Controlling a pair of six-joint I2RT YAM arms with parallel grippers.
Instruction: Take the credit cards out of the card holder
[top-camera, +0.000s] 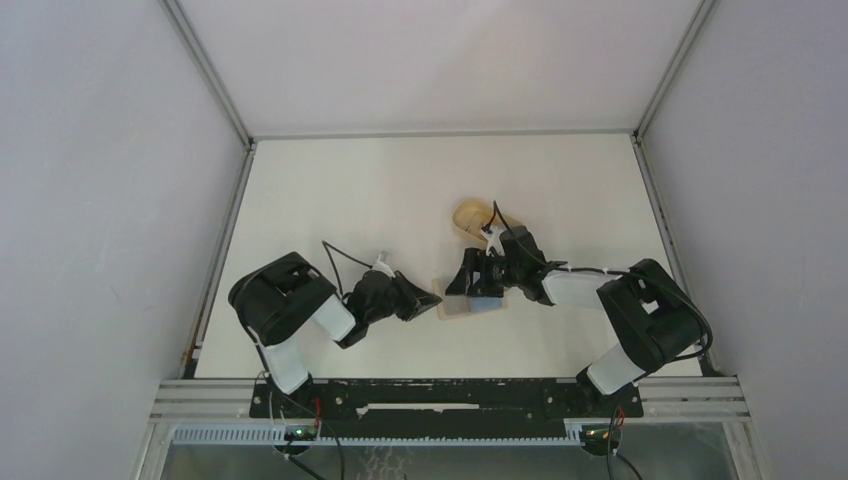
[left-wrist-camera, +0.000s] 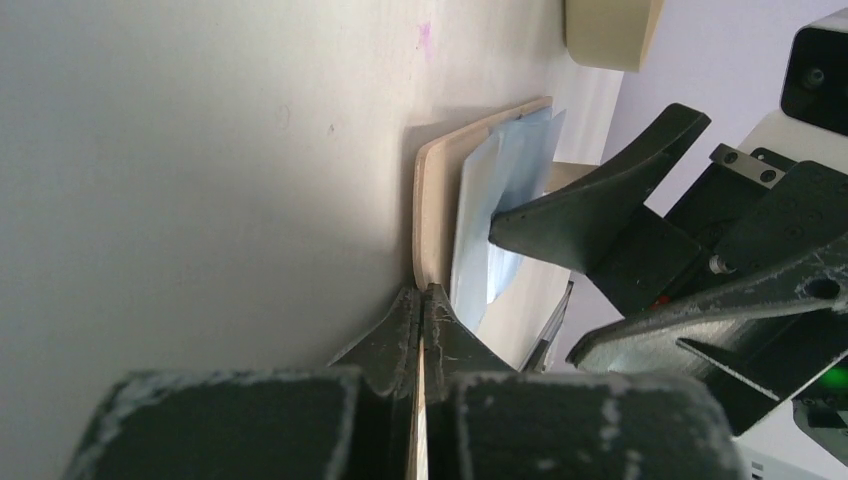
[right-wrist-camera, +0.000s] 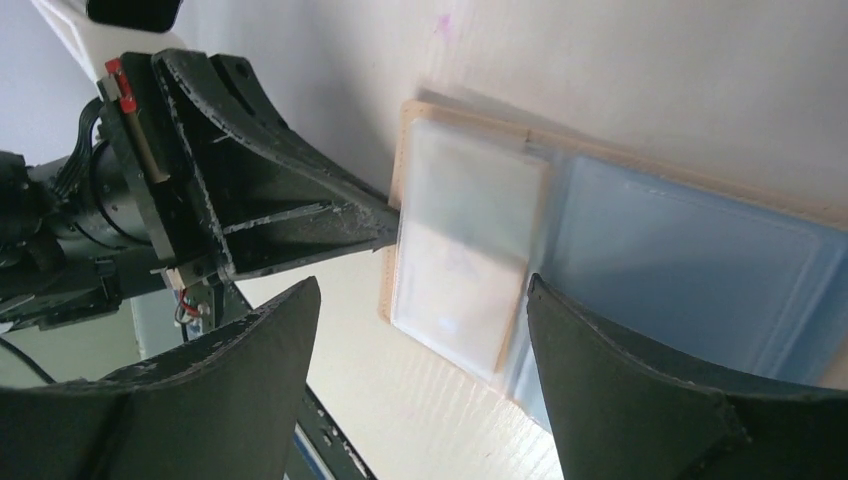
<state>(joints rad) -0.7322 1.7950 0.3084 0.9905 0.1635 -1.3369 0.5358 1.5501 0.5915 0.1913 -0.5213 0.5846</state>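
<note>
Where its two fingers press tight together, the left end effector (left-wrist-camera: 421, 312) pinches the thin edge of the card holder (left-wrist-camera: 432, 200), and a sliver of tan shows between them. The card holder lies open and flat on the table (top-camera: 350, 200), toward the front, between the two arms. The credit cards (left-wrist-camera: 505, 175) sit on its top side. The right end effector (right-wrist-camera: 422, 290) hangs just over them with its fingers (right-wrist-camera: 250, 400) wide apart and nothing between them. In the left wrist view, the tip of one right finger looks to touch a card. In the right wrist view, a pale card (right-wrist-camera: 465, 250) lies on the half next to the left end effector, and a blue-grey card (right-wrist-camera: 690, 270) lies on the other half. The tan edge of the card holder shows around both. Just past the right end effector, farther from the arms, an oval tan tray (top-camera: 470, 215) sits on the table. Plain walls (top-camera: 100, 200) stand around the table on three sides.
</note>
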